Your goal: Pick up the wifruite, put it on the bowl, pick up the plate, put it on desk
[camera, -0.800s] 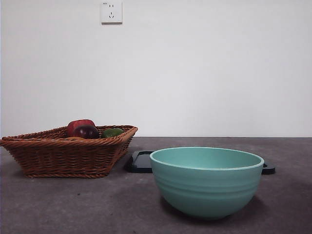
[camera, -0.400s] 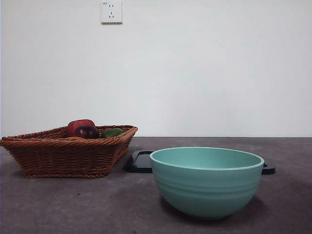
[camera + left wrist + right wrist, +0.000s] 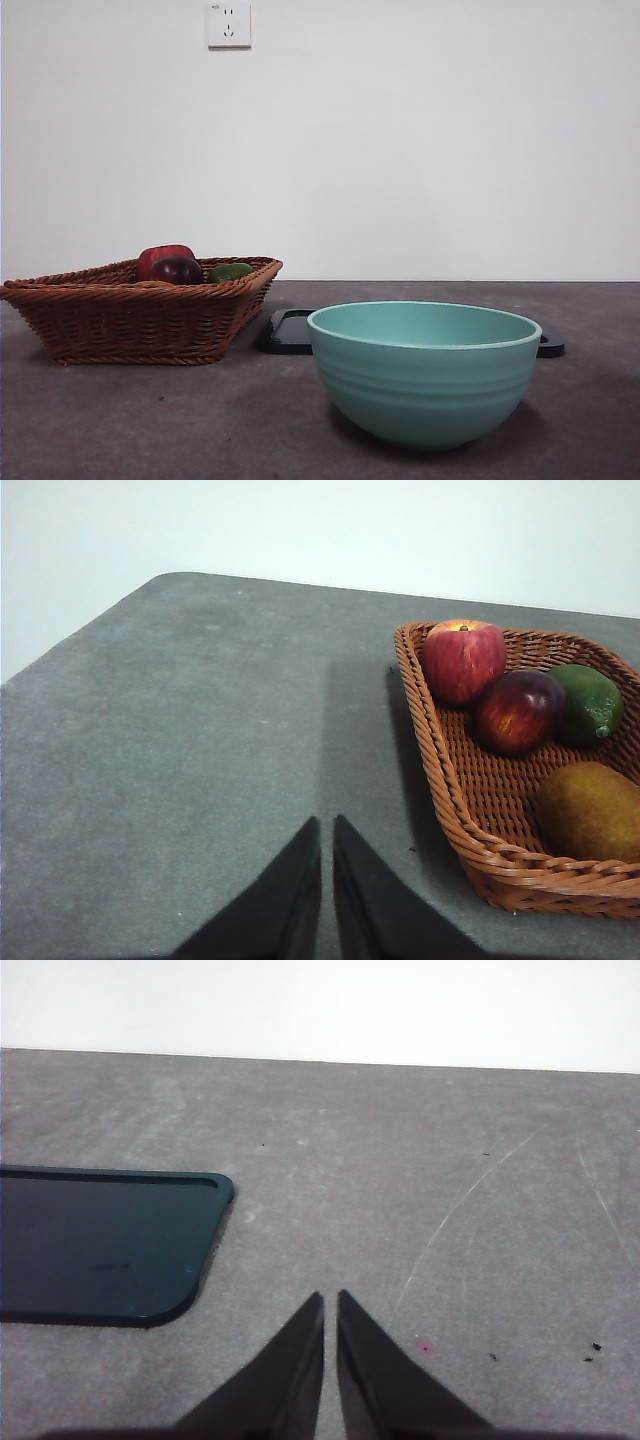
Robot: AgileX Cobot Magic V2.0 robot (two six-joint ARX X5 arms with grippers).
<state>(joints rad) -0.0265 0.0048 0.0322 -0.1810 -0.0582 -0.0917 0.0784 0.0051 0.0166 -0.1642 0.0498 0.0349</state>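
The wifruite (image 3: 590,811) lies in the basket (image 3: 470,815), at the end nearest the left wrist camera, touching none of the other fruit that can be seen. The basket holds four fruits: the wifruite, one red apple (image 3: 463,659), one dark plum (image 3: 519,711) and one lime (image 3: 589,704); the plum touches both the apple and the lime. In the front view the wifruite shows only as a sliver at the basket's rim.

One teal bowl (image 3: 424,372) stands empty on the worktop (image 3: 150,420), nearer the front camera than the basket. One dark flat plate (image 3: 100,1243) lies on the worktop behind the bowl, just beside the basket.

The worktop is dark grey, matte and lightly scratched. A plain white wall rises behind it, with one socket (image 3: 228,24) high up.

The left gripper (image 3: 327,830) hangs over bare worktop beside the basket, its jaws closed together and holding nothing. The right gripper (image 3: 330,1305) hangs over bare worktop near the plate's corner, likewise clenched and holding nothing.
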